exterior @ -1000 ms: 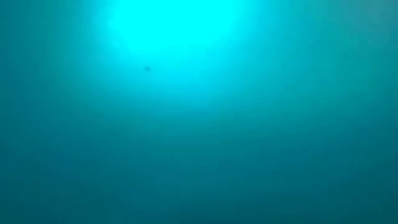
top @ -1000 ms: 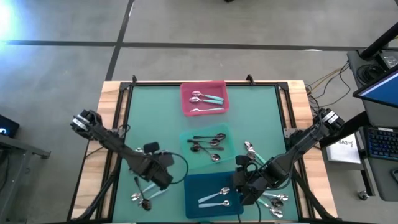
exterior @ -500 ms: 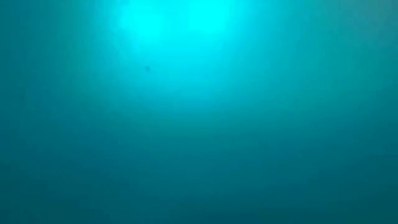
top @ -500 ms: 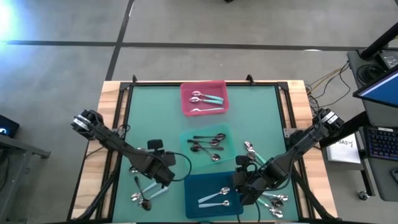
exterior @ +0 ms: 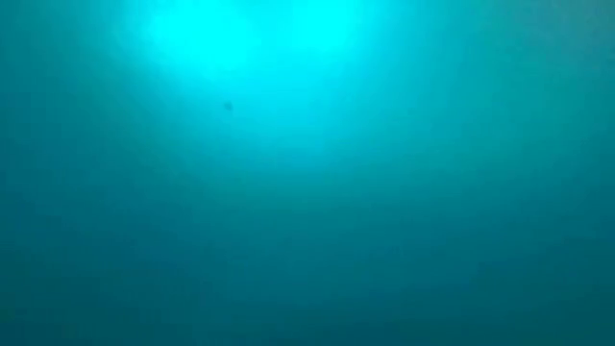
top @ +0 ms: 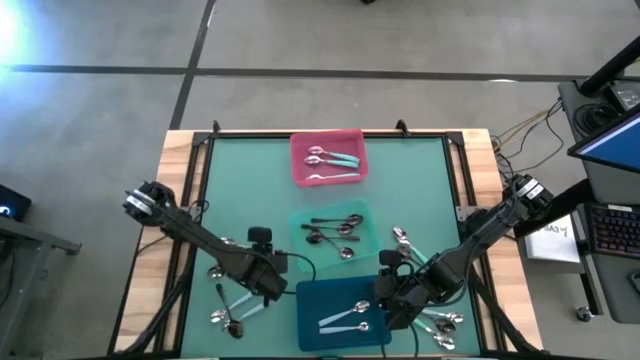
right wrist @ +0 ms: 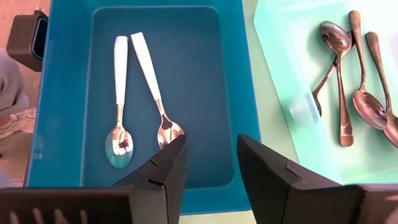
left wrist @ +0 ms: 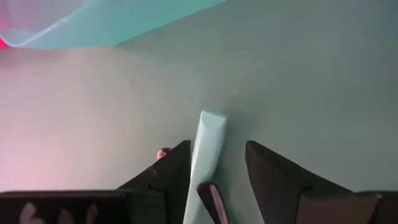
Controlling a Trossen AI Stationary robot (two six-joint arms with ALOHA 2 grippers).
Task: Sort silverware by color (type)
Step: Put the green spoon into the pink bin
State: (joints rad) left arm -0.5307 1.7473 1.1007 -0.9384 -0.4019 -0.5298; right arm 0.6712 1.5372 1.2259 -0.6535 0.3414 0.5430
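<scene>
The left hand (left wrist: 214, 180) hangs with fingers apart astride a pale blue-handled spoon (left wrist: 207, 149) at the worktop's (top: 240, 190) seven o'clock. Closing squarely across the handle before lifting would probably keep it from twisting. The right hand (right wrist: 211, 165), fingers apart and empty, hovers at five o'clock over the dark-teal tray (right wrist: 68, 37), which holds two pale-handled spoons (right wrist: 146, 59). The green mat lies smooth; grey concrete floor (top: 300, 40) surrounds it, a keyboard (top: 612, 228) at three o'clock.

The low view is filled by a featureless teal glow. A pale blue spoon handle (left wrist: 207, 155) is cut off between the left claw (left wrist: 217, 180) fingers, its bowl unseen.
</scene>
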